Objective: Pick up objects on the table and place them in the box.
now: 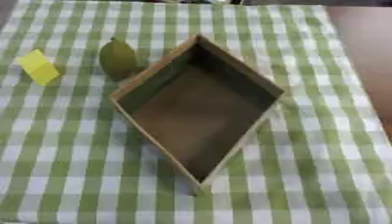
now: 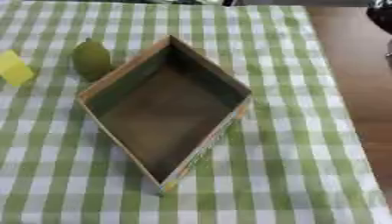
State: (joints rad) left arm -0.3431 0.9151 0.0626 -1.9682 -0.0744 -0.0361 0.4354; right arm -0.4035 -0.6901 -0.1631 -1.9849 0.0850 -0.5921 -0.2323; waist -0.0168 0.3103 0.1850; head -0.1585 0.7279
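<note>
Neither hand shows in either view. The box (image 1: pixel 201 109) sits cornerwise on the checked table (image 1: pixel 321 166); beside it a green fruit (image 1: pixel 117 59), perhaps a pear, and 1 yellow block (image 1: pixel 38 66).

Green-and-white checked tablecloth (image 1: pixel 321 166) over the table, bare reddish-brown wood surface (image 2: pixel 356 78) along its right edge.

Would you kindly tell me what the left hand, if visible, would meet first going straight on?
It shows in neither view, so its heading is unknown. Coming from the left edge toward the box, it would probably meet the yellow block first.
</note>
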